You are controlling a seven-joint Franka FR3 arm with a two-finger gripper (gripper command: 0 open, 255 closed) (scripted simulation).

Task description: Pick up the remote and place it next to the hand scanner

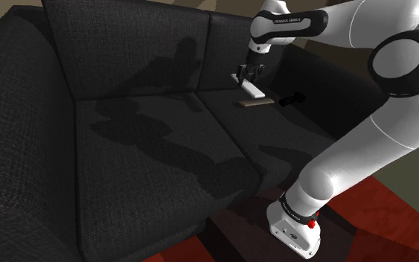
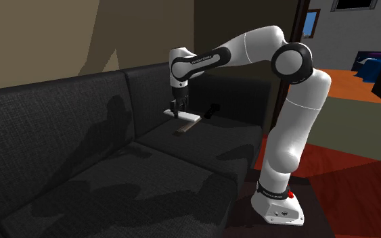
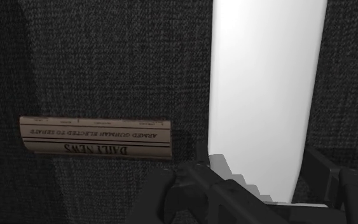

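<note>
My black gripper is shut on one end of a long plain white remote, which sticks out over the dark sofa seat. In the second exterior view the gripper holds the remote just above a folded newspaper. The black hand scanner lies on the same cushion, a short way beyond the remote, near the sofa's arm, and also appears as the scanner. In the wrist view the remote runs away from my gripper, clasped between the fingers.
A folded "Daily News" newspaper lies on the cushion beside the remote. The dark fabric sofa has a tall backrest behind the gripper. My stand sits on a low dark box at the sofa's front, over a red floor.
</note>
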